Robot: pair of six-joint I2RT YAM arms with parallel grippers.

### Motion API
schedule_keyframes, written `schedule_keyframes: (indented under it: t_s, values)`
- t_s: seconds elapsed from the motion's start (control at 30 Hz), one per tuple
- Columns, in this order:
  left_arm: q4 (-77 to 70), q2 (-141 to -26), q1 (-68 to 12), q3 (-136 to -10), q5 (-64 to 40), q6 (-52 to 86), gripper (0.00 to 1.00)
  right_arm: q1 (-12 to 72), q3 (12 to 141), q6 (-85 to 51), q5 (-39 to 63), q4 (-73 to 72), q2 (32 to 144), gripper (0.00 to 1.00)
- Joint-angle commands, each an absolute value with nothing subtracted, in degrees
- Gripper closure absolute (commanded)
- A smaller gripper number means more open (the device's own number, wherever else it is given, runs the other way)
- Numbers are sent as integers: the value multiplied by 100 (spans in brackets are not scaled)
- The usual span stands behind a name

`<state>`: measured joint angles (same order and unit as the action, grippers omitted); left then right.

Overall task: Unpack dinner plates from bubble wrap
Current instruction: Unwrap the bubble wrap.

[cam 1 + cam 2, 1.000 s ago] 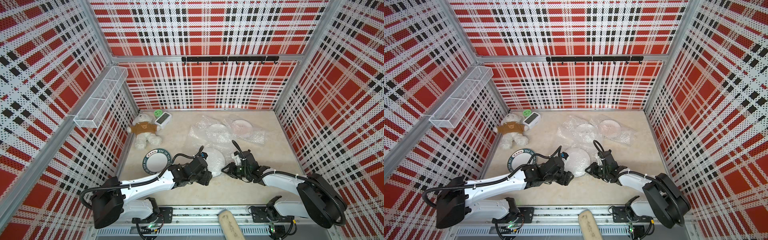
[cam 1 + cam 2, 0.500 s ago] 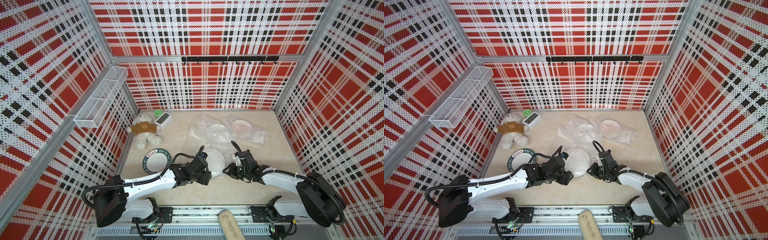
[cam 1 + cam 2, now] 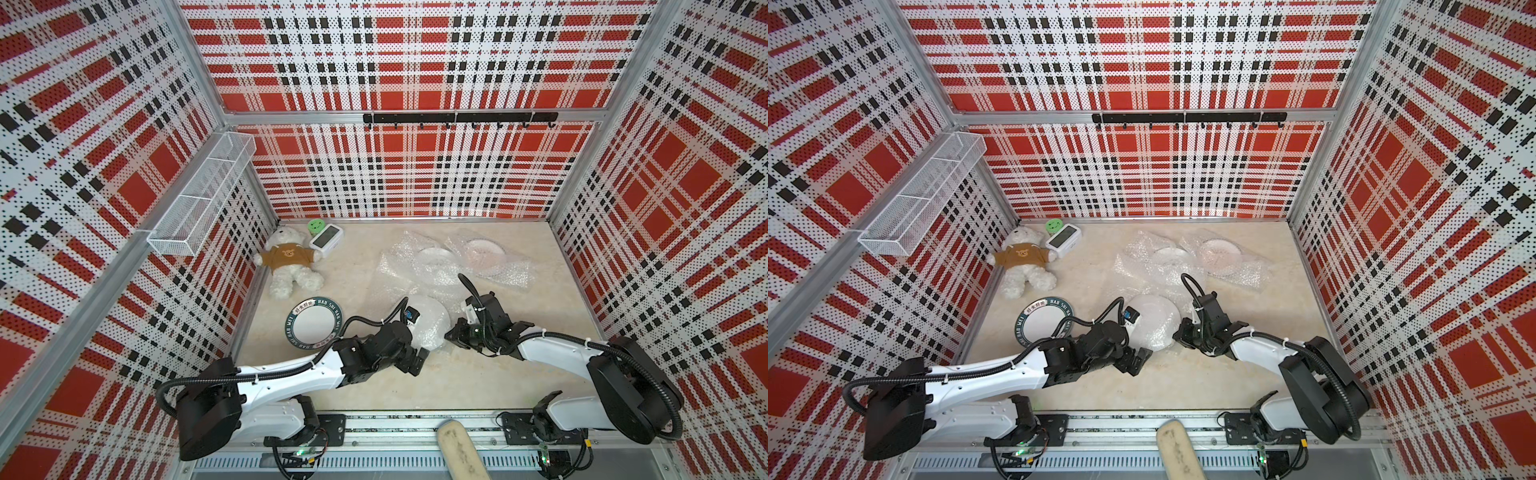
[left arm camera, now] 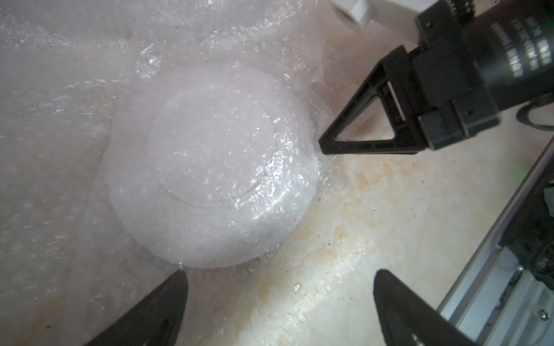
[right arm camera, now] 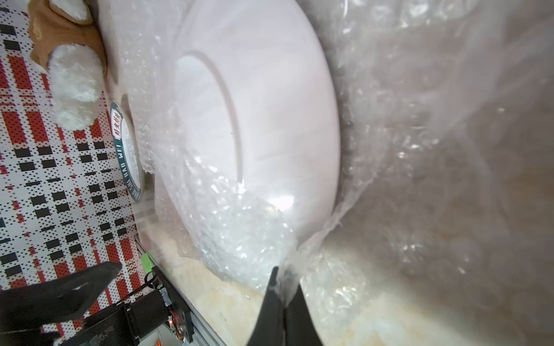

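A white dinner plate point(image 3: 430, 328) point(image 3: 1152, 324) lies upside down near the front, covered by bubble wrap point(image 4: 263, 191). My right gripper point(image 5: 284, 280) is shut on a fold of that bubble wrap point(image 5: 239, 239) at the plate's right edge point(image 5: 269, 119). My left gripper point(image 4: 278, 280) stands open just in front of the plate point(image 4: 209, 167), with bare table between its fingers. In both top views a bare plate with a dark lettered rim point(image 3: 313, 326) point(image 3: 1044, 322) lies to the left. Two more wrapped plates point(image 3: 434, 254) point(image 3: 484, 251) lie at the back.
A teddy bear point(image 3: 291, 259), a white clock point(image 3: 326, 237) and a green round thing point(image 3: 316, 226) sit at the back left. A wire basket point(image 3: 199, 203) hangs on the left wall and a hook rail point(image 3: 459, 118) on the back wall. Loose bubble wrap point(image 3: 415, 276) covers the middle.
My right gripper has closed on the bubble wrap at the plate's edge. My left gripper has opened wider in front of the plate.
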<state>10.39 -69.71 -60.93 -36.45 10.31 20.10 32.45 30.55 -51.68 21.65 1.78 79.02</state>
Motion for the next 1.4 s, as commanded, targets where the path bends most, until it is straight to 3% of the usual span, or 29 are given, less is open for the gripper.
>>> schedule_keyframes:
  t_s: [0.0,0.67,0.8,1.37]
  values:
    - [496,-7135,-6173,-3756,1471,1354,1,3265,3244,-5134,2073,188,7800,100]
    - [531,-7846,-7233,-3847,3491,-572,0,3263,3879,-5228,2368,530,8072,100]
    - [-4,-8406,-7486,-3925,4192,-957,1,3264,3829,-5321,2431,501,7976,100]
    - [-2349,-9965,-7510,-3805,5353,-1966,3,3264,3865,-5309,2540,472,8044,100]
